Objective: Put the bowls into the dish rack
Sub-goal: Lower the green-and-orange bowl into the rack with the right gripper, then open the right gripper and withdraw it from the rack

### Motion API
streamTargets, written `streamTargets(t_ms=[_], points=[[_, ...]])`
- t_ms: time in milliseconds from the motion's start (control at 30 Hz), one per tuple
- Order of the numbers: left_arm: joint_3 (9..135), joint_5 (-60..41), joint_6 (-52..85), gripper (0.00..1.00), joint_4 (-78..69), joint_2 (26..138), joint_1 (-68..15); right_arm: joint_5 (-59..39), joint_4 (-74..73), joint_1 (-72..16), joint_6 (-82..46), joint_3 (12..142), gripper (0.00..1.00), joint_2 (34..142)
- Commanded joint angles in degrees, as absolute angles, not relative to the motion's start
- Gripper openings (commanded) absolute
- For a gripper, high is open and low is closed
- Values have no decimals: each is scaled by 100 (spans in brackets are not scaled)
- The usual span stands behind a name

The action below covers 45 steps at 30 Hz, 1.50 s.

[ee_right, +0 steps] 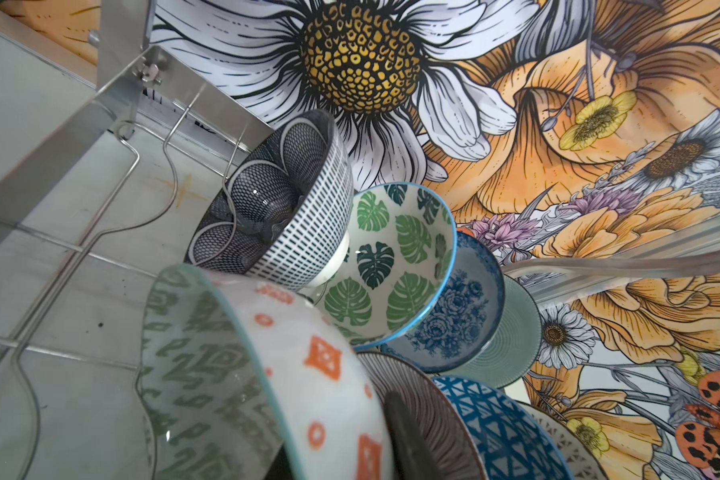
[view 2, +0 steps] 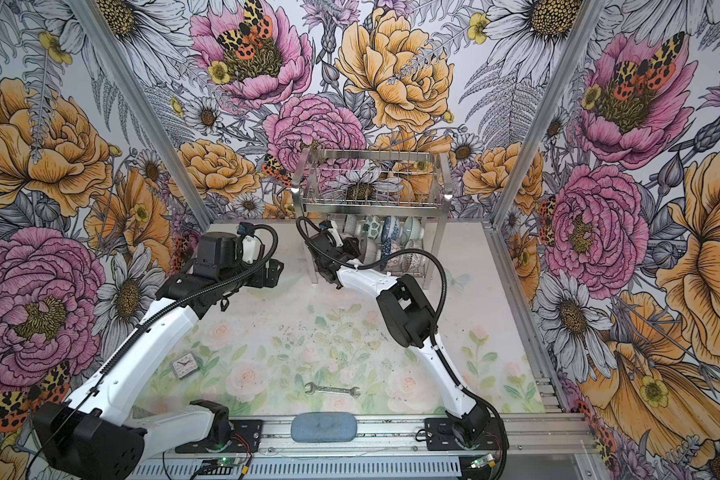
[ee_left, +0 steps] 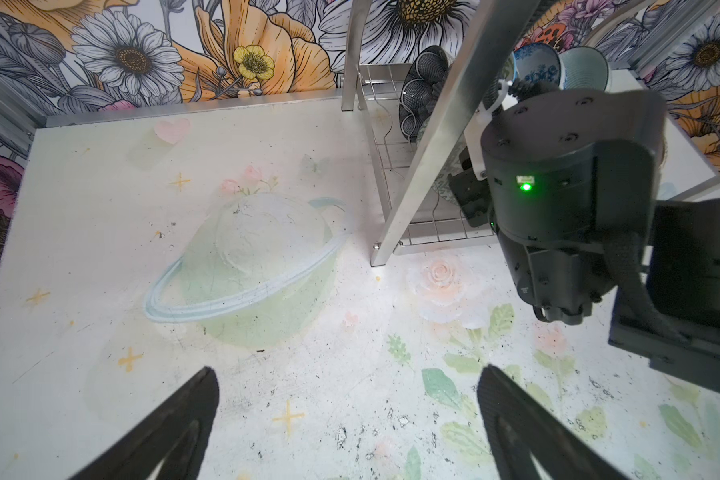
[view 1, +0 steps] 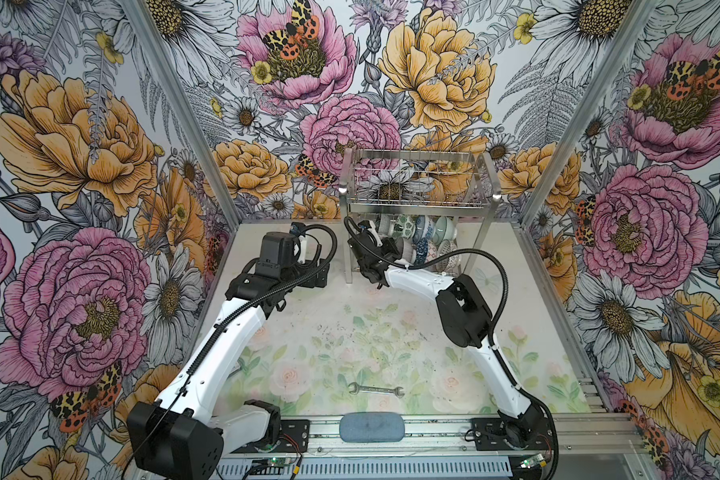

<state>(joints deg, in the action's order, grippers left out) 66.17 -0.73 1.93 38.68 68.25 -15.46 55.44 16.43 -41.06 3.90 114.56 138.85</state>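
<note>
Down low, my right gripper reaches into the lower tier of the dish rack; the upper basket tier looks empty.

Right wrist view: a red-patterned bowl, white outside w/ orange marks and green print inside, stands on edge among the wavy wires, close to the lens. One dark finger shows against its outer wall, wedged btwn it and the striped bowl. The other finger is mostly hidden on the inner side. So my jaws straddle that wall, but I can't tell if they pinch it or sit loose.

Standing bowls on edge makes sense: the wires catch the rims and the bowls pack in rows. Behind lean a netted dark bowl, a leaf-print bowl, a blue floral bowl and a mint bowl. A blue triangle bowl sits by the striped one.

My left gripper hangs over bare table near a rack leg, jaws wide apart, holding nothing, prob. parked so the arms don't clash. No bowl shows loose on the table, so I judge loading almost done.
</note>
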Motion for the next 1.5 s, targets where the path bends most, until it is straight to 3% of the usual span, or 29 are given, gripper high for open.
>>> streamTargets(t_ms=[0, 167, 367, 633, 800, 867, 1467], points=[[6609, -197, 150, 99, 3727, 6811, -1491, 5411, 1512, -4157, 303, 11400, 30, 13768], [6610, -209, 165, 99, 3728, 6807, -1497, 5146, 1512, -4162, 237, 11330, 39, 13659], [6618, -207, 159, 99, 3729, 6811, -1493, 4812, 1507, -4175, 248, 11295, 59, 13481], [6603, -189, 150, 99, 3727, 6797, -1490, 4268, 1468, -4185, 289, 11159, 75, 13076], [6603, -168, 132, 99, 3735, 6763, -1493, 4080, 1467, -4175, 293, 10904, 96, 12661], [6594, -137, 128, 98, 3727, 6733, -1494, 4042, 1463, -4166, 282, 10761, 100, 12469], [6528, -38, 66, 99, 3622, 6678, -1492, 3139, 825, -4097, 387, 8476, 100, 10644]])
